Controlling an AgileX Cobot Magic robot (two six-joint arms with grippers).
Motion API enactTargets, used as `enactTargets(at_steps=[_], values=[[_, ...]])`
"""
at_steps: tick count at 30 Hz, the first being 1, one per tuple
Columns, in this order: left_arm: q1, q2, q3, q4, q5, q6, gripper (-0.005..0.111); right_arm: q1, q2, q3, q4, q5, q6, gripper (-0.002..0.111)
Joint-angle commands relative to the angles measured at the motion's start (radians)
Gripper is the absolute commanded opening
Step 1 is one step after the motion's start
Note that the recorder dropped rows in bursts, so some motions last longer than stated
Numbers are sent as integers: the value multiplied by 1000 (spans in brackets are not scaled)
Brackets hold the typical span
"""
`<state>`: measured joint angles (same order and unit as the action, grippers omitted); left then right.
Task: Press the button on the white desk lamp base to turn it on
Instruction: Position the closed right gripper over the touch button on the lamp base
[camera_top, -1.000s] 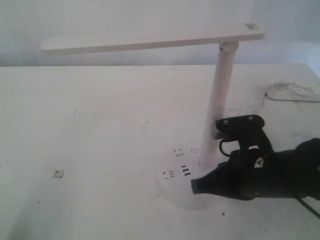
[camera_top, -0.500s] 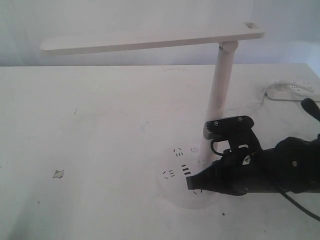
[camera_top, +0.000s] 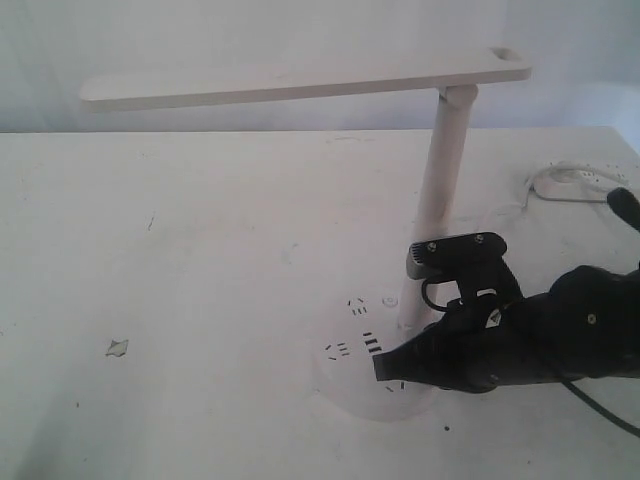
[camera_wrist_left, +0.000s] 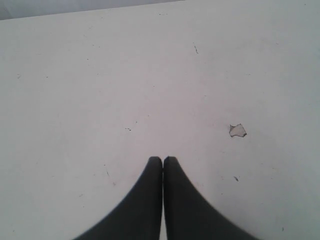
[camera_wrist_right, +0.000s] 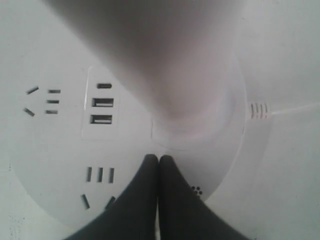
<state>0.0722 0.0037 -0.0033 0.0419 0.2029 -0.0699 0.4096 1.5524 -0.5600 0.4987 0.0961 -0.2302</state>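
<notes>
The white desk lamp (camera_top: 440, 190) stands on the table, its long flat bar head reaching left and its slim stem rising from the white desk lamp base (camera_top: 362, 378). The round base (camera_wrist_right: 60, 145) shows black socket holes and two USB slots (camera_wrist_right: 102, 111). My right gripper (camera_top: 380, 367) (camera_wrist_right: 159, 158) is shut, its tips down on the base just in front of the stem's foot. Whether a button lies under the tips is hidden. My left gripper (camera_wrist_left: 163, 159) is shut with nothing in it, over bare table.
An oblong white power strip (camera_top: 575, 182) with its cord lies at the back right. A small chip in the table's surface (camera_top: 117, 348) (camera_wrist_left: 237, 130) shows at the left. The table's far edge meets a pale wall.
My right gripper moved left and down onto the base over the past second; in the last half second it barely shifted. The lamp has stayed put.
</notes>
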Motion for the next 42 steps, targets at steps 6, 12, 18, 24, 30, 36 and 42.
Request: enactTargets(at_steps=[6,12,18,24,30,36,42], values=[[-5,-4,3,-4,0,-1,0,-2,15,25,-3,125,-9,0],[-5,-4,3,-4,0,-1,0,-2,92,57,-5,125,-9,0],[-5,-4,3,-4,0,-1,0,-2,192,61,-5,123,-9,0],[-5,-4,3,-4,0,-1,0,-2,217,61,-5,102,-24,0],[-5,-4,3,-4,0,-1,0,-2,152,61,-5,26,-28,0],[-5,-4,3,-4,0,-1,0,3,-9,61,-5,-35,-28,0],[-5,-4,3,-4,0,-1,0,3,-157,61,-5,-28,-30,0]])
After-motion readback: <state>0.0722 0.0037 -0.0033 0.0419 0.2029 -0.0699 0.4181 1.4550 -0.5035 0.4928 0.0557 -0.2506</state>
